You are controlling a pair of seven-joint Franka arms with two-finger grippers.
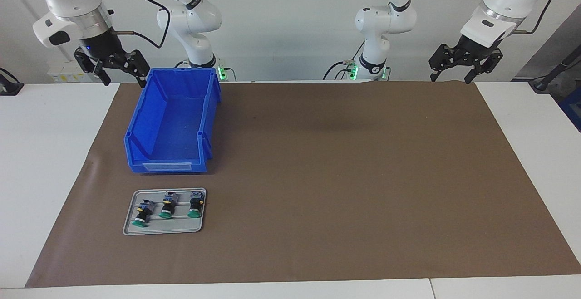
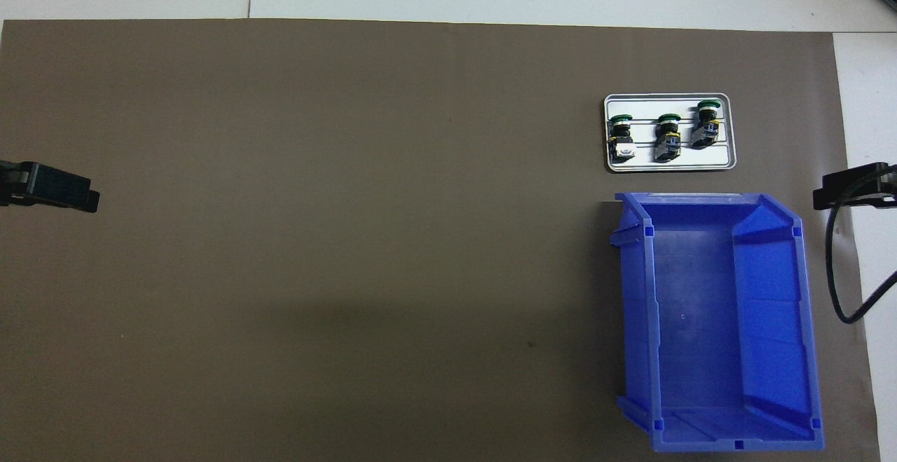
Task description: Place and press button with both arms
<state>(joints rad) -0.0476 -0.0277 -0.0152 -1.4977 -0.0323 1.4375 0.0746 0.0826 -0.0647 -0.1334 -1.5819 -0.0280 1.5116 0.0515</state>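
Observation:
Three buttons with green caps and black bodies lie side by side on a small grey tray (image 1: 136,230). They are the button (image 1: 141,213) at the right arm's end, the middle one (image 1: 167,206) and the third (image 1: 195,204). They also show in the overhead view (image 2: 620,138) (image 2: 667,138) (image 2: 706,125). My right gripper (image 1: 124,79) hangs open and empty in the air beside the blue bin's end nearest the tray. My left gripper (image 1: 450,79) hangs open and empty over the mat's edge at the left arm's end. Both are well away from the buttons.
An empty blue bin (image 1: 168,166) stands on the brown mat (image 1: 340,176), nearer to the robots than the tray, its open-fronted end facing the tray. It also shows in the overhead view (image 2: 634,308). White table (image 1: 45,154) borders the mat at both ends.

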